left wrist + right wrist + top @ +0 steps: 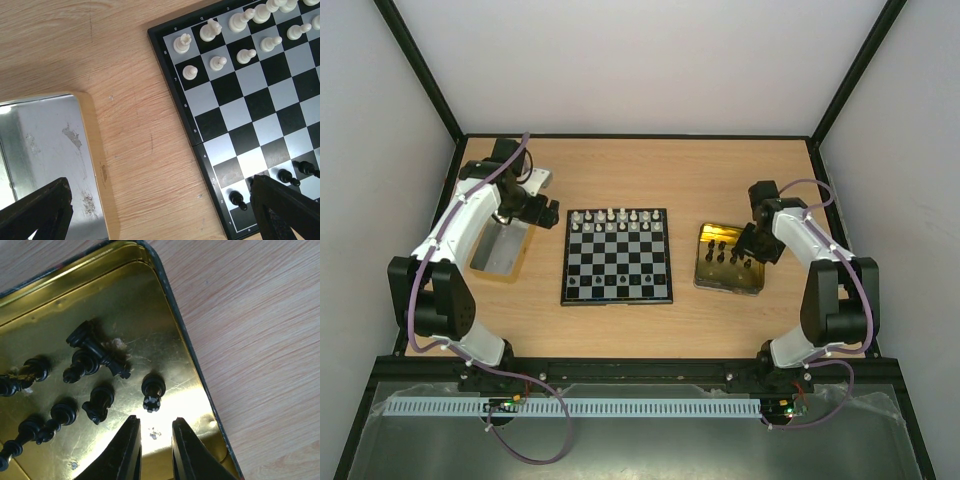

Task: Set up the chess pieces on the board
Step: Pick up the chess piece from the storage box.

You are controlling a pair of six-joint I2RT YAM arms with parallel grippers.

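- The right gripper [154, 432] hangs low inside the gold tray [60, 295], its jaws narrow with nothing between them.
- Just ahead at 12 o'clock sits a black crowned piece [153, 389], its long axis running 12 to 6 and its crown toward the gripper.
- Other black pieces [80, 362] spread toward 10 o'clock.
- In the top view, the board [617, 258] lies at 9 o'clock from the tray.
- The left gripper [159, 200], wide and empty, is farther from these pieces.

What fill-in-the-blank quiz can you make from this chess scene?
1. The far-row pieces on the board are ____.
2. The tray under the right gripper is coloured ____.
3. The tray pieces are ____.
4. The left gripper is ____, not shut.
Missing words: white; gold; black; open.
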